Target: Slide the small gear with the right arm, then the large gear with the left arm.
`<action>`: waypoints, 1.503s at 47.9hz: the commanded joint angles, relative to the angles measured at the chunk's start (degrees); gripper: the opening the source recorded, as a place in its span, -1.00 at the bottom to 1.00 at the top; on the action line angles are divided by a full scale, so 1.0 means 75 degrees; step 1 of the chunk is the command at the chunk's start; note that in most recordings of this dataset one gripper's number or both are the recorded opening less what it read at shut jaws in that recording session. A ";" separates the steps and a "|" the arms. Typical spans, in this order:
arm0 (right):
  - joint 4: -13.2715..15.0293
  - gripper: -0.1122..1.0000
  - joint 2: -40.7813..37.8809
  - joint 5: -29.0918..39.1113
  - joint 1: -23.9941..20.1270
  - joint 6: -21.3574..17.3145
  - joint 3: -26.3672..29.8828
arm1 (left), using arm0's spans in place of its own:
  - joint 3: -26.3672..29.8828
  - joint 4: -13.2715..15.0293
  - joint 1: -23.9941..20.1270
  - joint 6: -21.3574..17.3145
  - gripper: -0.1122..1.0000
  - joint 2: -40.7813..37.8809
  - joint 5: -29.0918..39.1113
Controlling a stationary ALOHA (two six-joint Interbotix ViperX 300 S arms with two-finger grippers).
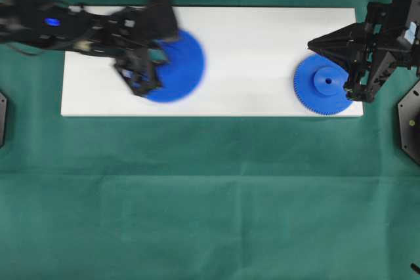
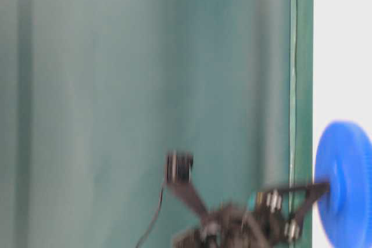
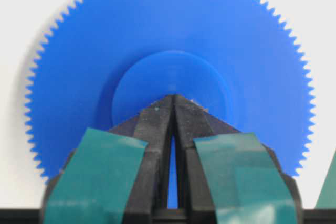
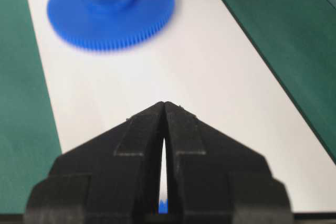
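Left claw [image 3: 173, 100] is pinched shut, tips together, and planted on the hub of the large gear [image 1: 176, 65], so the gear's body spreads out ahead of and around the tips. It's blurry from overhead, so prob mid-slide imo. Whichever way the claw pushes, the gear should go with it.

Right claw [image 4: 165, 106] is also closed, holding nothing. Small gear [image 1: 323, 84] sits right under/behind its tips near the end of the white board [image 1: 262, 50] on the bench [image 1: 210, 195], looks parked. Left arm is way nearer the large gear, obv.
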State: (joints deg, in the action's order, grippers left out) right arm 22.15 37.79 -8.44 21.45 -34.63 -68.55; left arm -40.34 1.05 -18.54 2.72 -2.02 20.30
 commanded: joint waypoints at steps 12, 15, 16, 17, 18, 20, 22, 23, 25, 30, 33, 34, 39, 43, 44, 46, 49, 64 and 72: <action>-0.0023 0.11 0.0035 -0.0059 -0.0094 -0.0023 0.0023 | -0.2168 -0.0023 -0.0398 0.0398 -0.80 0.1770 0.0023; -0.0023 0.11 0.0047 -0.0047 -0.0129 -0.0023 0.0035 | -0.2449 -0.0023 -0.0422 0.0398 -0.80 0.2086 0.0023; -0.0023 0.11 0.0047 -0.0047 -0.0141 -0.0023 0.0035 | -0.2531 -0.0012 -0.0445 0.0398 -0.80 0.2203 0.0023; -0.0023 0.11 0.0047 -0.0047 -0.0141 -0.0023 0.0035 | -0.2625 -0.0012 -0.0457 0.0398 -0.80 0.2309 0.0023; -0.0023 0.11 0.0047 -0.0059 -0.0152 -0.0023 0.0035 | -0.2719 -0.0012 -0.0480 0.0410 -0.80 0.2414 0.0023; -0.0023 0.11 0.0059 -0.0047 -0.0176 -0.0023 0.0023 | -0.2941 -0.0012 -0.0563 0.0410 -0.80 0.2672 0.0035; -0.0035 0.11 0.0047 -0.0047 -0.0211 -0.0035 0.0023 | -0.3117 -0.0012 -0.0645 0.0422 -0.80 0.2871 0.0047; -0.0035 0.11 0.0059 -0.0059 -0.0223 -0.0047 0.0023 | -0.3188 -0.0012 -0.0691 0.0445 -0.80 0.2965 0.0047; -0.0035 0.11 0.0070 -0.0047 -0.0234 -0.0070 0.0023 | -0.3340 0.0023 -0.0809 0.0516 -0.80 0.3176 0.0012; -0.0035 0.11 0.0070 -0.0047 -0.0246 -0.0176 0.0023 | -0.3504 0.0023 -0.0914 0.0738 -0.80 0.3727 -0.0129; -0.0035 0.11 0.0070 -0.0047 -0.0258 -0.0234 0.0012 | -0.3551 0.0023 -0.0914 0.0773 -0.80 0.3973 -0.0141; -0.0023 0.11 0.0070 -0.0059 -0.0258 -0.0258 0.0023 | -0.3562 0.0023 -0.0914 0.0785 -0.80 0.4031 -0.0141; -0.0035 0.11 0.0070 -0.0059 -0.0258 -0.0270 0.0012 | -0.3621 0.0023 -0.0914 0.0809 -0.80 0.4242 -0.0176; -0.0035 0.11 0.0070 -0.0059 -0.0258 -0.0270 0.0023 | -0.3621 0.0023 -0.0914 0.0809 -0.80 0.4230 -0.0188; -0.0035 0.11 0.0070 -0.0059 -0.0258 -0.0270 0.0023 | -0.3609 0.0023 -0.0914 0.0809 -0.80 0.4219 -0.0188; -0.0035 0.11 0.0070 -0.0059 -0.0258 -0.0270 0.0023 | -0.3609 0.0023 -0.0914 0.0809 -0.80 0.4184 -0.0188; -0.0035 0.11 0.0070 -0.0047 -0.0258 -0.0270 0.0023 | -0.3574 0.0023 -0.0914 0.0797 -0.80 0.4125 -0.0188; -0.0035 0.11 0.0070 -0.0047 -0.0258 -0.0270 0.0012 | -0.3047 0.0012 -0.0879 0.0750 -0.80 0.3727 -0.0328; -0.0035 0.11 0.0070 -0.0059 -0.0258 -0.0270 0.0023 | -0.2836 0.0012 -0.0773 0.0738 -0.80 0.3609 -0.0316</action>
State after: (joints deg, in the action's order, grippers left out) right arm 21.97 38.14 -8.44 19.60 -36.56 -68.91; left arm -63.19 1.14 -24.79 8.17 24.96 18.28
